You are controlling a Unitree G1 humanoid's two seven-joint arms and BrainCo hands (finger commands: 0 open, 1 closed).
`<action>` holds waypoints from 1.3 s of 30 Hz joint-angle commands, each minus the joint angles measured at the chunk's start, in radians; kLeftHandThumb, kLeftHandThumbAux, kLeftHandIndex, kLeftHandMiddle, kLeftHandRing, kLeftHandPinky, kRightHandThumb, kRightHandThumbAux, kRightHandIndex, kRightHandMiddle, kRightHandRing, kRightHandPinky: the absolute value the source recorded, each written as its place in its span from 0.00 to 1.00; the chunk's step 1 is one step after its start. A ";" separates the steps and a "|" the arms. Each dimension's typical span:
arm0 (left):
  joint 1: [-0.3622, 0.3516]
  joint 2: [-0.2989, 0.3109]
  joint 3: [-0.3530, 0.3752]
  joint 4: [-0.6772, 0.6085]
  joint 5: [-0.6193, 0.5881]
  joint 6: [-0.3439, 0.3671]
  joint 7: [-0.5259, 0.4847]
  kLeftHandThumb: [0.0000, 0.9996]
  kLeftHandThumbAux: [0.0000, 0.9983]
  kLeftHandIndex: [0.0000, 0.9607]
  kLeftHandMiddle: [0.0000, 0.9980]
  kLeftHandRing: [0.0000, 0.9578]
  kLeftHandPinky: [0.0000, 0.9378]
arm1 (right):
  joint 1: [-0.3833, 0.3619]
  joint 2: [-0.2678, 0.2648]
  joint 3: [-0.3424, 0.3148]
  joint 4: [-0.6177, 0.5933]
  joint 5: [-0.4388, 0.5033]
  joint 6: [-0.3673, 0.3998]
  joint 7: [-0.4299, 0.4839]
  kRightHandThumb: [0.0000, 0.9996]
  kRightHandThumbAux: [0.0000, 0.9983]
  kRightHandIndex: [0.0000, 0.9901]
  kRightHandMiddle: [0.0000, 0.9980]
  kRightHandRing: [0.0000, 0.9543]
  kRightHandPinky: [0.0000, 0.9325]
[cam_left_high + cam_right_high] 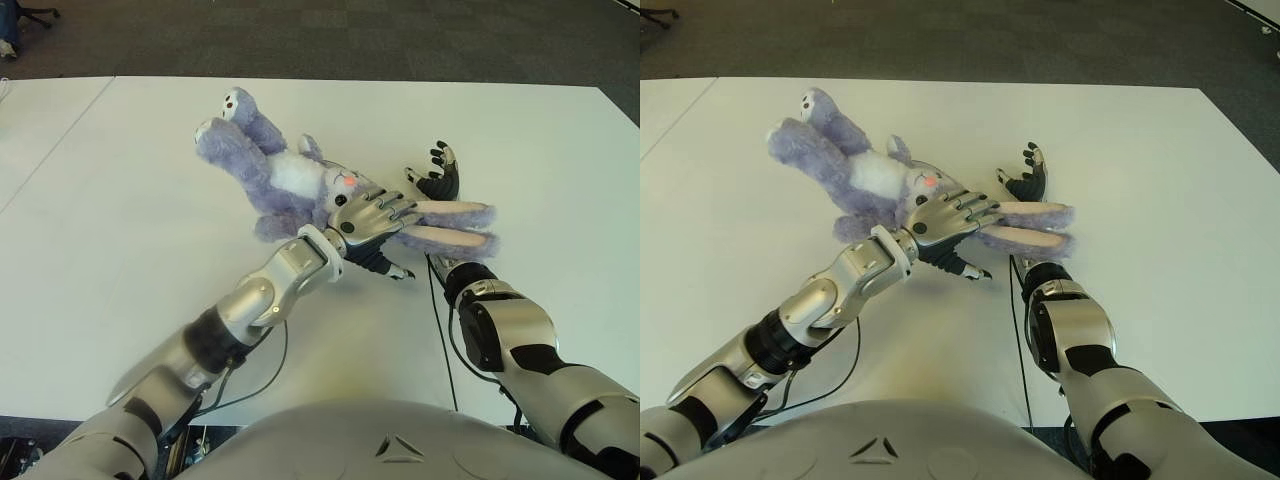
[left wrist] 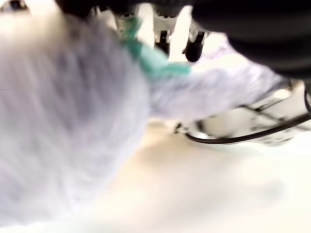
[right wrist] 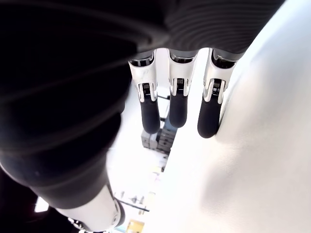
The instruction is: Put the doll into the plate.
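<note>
One soft, light plush doll (image 1: 290, 175) lies on the white table (image 1: 120, 220), and by its look it will squash and flop rather than slip or break, so the firm place to take it is the head and neck, where the left hand (image 1: 372, 218) is laid over it with fingers draped across the base of the ears, though whether they have closed on it I cannot tell. Its long axis runs on a diagonal, feet pointing away from the left hand toward the table's far edge, and the two long ears trailing toward the right hand (image 1: 440, 180), which shows just beyond them with fingers spread and holding nothing. No plate shows anywhere in view.
</note>
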 commanded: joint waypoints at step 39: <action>-0.171 0.369 0.392 -0.032 -1.139 -0.428 -0.600 0.17 0.33 0.00 0.00 0.00 0.00 | 0.190 0.077 -0.072 0.121 0.044 0.062 0.083 0.51 0.87 0.19 0.19 0.15 0.09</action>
